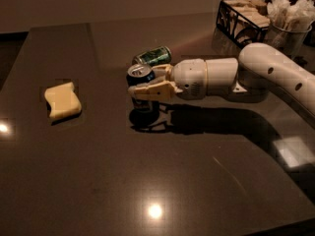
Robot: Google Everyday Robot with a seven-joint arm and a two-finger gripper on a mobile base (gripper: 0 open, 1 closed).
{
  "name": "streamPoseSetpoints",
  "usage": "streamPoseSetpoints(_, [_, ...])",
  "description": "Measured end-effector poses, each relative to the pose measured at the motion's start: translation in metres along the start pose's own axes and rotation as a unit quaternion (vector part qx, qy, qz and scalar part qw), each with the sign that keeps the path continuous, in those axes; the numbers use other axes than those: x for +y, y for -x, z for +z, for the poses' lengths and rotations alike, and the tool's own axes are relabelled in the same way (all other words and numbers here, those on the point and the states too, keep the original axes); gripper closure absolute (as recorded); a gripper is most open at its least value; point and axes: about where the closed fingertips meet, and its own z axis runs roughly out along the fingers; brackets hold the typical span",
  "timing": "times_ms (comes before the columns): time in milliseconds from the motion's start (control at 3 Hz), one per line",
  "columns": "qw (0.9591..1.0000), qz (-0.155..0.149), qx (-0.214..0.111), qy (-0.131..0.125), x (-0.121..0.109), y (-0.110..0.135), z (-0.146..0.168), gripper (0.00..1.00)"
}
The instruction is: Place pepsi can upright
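Note:
The pepsi can, dark blue with a silver top, stands upright near the middle of the dark table. My gripper reaches in from the right and is opening around the can's body, one cream finger crossing its front. The can's base is at or just above the table; I cannot tell if it touches. A green can lies on its side just behind the gripper.
A yellow sponge lies at the left of the table. A black wire basket and a cup of napkins stand at the back right. My white arm stretches across the right side.

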Motion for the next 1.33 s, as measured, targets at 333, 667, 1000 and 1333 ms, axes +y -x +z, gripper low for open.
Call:
streamPoseSetpoints(333, [0.9998,-0.005,-0.015,-0.012,-0.003,-0.0054,0.0033,0.39])
streamPoseSetpoints(667, [0.9998,-0.006,-0.015,-0.011,-0.002,-0.0046,0.0056,0.15])
streamPoseSetpoints(1000, [0.9998,-0.007,-0.015,-0.009,-0.0009,-0.0039,0.0077,0.0])
streamPoseSetpoints(1333, [0.9998,-0.007,-0.015,-0.009,-0.0008,-0.0038,0.0078,0.0])
